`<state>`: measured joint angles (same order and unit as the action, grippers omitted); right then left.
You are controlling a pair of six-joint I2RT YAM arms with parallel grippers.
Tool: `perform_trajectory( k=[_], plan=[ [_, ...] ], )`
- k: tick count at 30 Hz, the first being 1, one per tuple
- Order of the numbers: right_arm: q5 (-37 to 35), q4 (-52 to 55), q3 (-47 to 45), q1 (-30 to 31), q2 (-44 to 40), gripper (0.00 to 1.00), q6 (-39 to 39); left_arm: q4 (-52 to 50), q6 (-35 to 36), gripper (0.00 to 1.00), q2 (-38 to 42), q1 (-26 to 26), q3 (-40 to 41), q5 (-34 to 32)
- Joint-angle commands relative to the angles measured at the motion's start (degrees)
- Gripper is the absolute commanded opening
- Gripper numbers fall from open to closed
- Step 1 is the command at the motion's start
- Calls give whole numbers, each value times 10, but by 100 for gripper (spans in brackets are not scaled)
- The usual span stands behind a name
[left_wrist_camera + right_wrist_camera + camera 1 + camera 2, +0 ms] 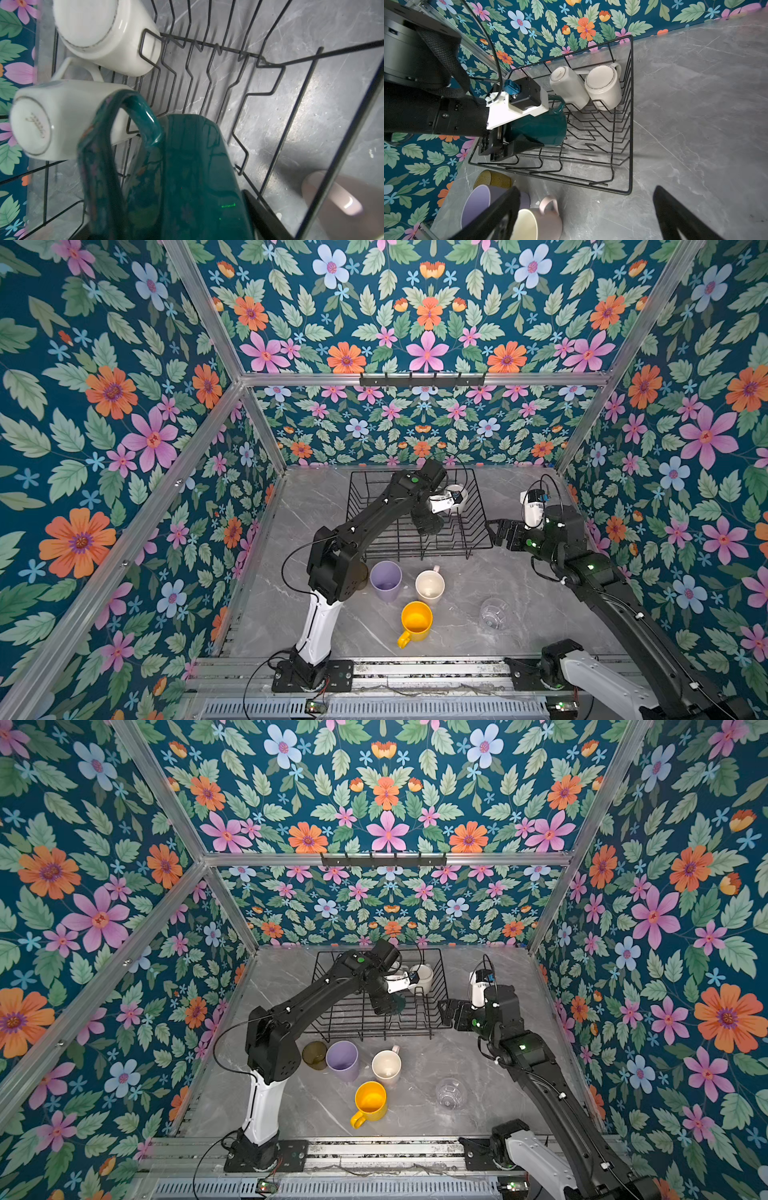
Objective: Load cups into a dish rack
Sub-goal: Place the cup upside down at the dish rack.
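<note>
The black wire dish rack [490, 546] [631, 124] stands at the back of the table. Two white mugs [569, 87] [604, 87] rest bottom-up in its far right corner. My left gripper [426, 524] reaches into the rack, shut on a dark green mug [537, 128] [187, 166], which is tilted over the dividers with its handle toward the white mugs. My right gripper [492, 531] [586, 199] hangs open and empty by the rack's front right corner. In front of the rack stand a lilac tumbler [386, 580], a pale pink mug [430, 587], a yellow mug [415, 620], a clear glass [494, 612] and an olive-brown tumbler [314, 1054].
Flowered walls with aluminium posts close in the grey marble table [540, 614] on three sides. A black hook rail [422, 379] hangs on the back wall. The left arm's elbow [332, 568] stands close over the olive-brown and lilac tumblers.
</note>
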<state>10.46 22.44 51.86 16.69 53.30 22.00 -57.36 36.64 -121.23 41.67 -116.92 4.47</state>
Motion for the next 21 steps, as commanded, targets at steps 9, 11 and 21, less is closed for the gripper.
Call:
perform_trajectory(
  k=[9,11,21],
  plan=[
    [7,-11,-3,-2,1,99,3,34,9,0,-33,1,-2,-4],
    [7,-12,-4,-3,1,99,4,41,6,0,-37,1,-1,-7],
    [16,-20,-5,-4,11,99,8,63,-10,41,-54,0,8,-27]
  ],
)
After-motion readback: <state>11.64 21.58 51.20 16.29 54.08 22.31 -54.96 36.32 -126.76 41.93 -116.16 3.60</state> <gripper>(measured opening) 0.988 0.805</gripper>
